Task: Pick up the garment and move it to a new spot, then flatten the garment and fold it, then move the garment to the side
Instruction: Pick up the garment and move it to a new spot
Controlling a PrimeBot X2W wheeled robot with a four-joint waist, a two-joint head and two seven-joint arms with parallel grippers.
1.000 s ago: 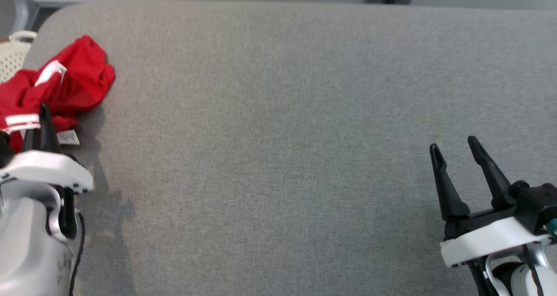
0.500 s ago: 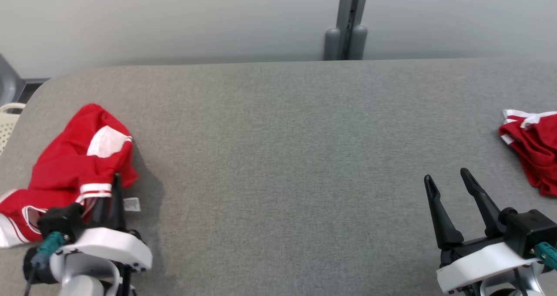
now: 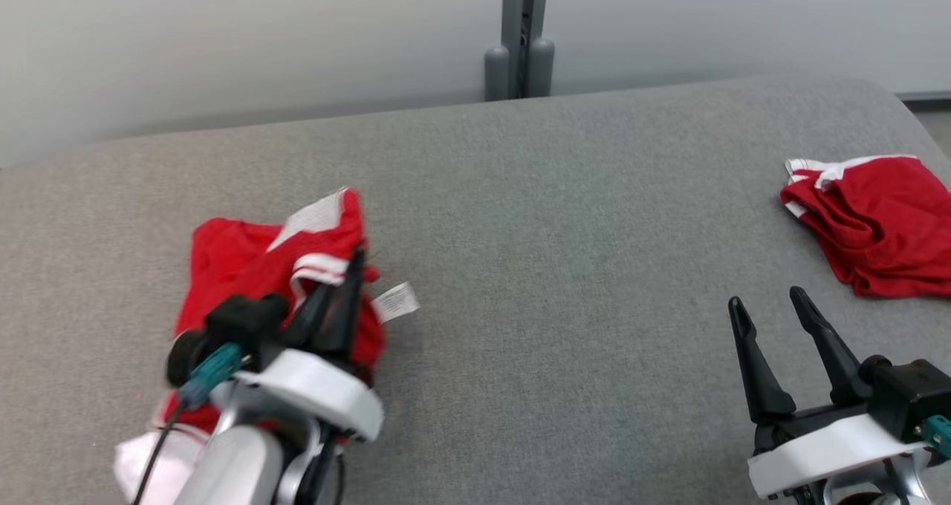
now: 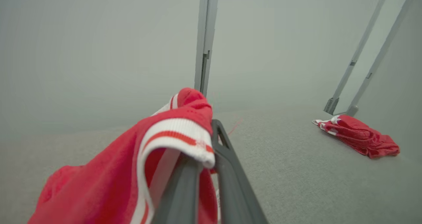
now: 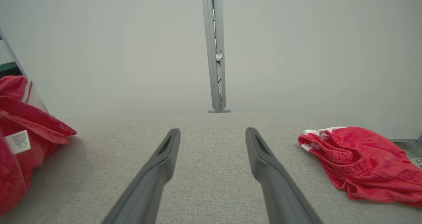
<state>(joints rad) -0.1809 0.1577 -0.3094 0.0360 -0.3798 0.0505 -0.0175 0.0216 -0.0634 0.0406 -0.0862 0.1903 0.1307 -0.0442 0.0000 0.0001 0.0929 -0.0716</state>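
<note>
Red garment [image 3: 245, 260] w/ white striped trim is hanging bunched from the left gripper [image 3: 354, 264], whose fingers are clamping tight on a banded hem. The rest is drooping over the left-centre of the grey padded table [image 3: 557, 230]. It's looking light, soft & floppy, prob. a bit slippery, so gripping the thicker ribbed trim or a corner is seeming safer than mid-fabric. Right gripper [image 3: 766, 299] is hovering spread wide & empty, w/ a second red garment [image 3: 877, 223] lying beyond it by the table's right edge.

The left claw [image 3: 354, 264] hides part of the garment [image 3: 230, 256]; the head view's edge crops the red shorts [image 3: 880, 219].
</note>
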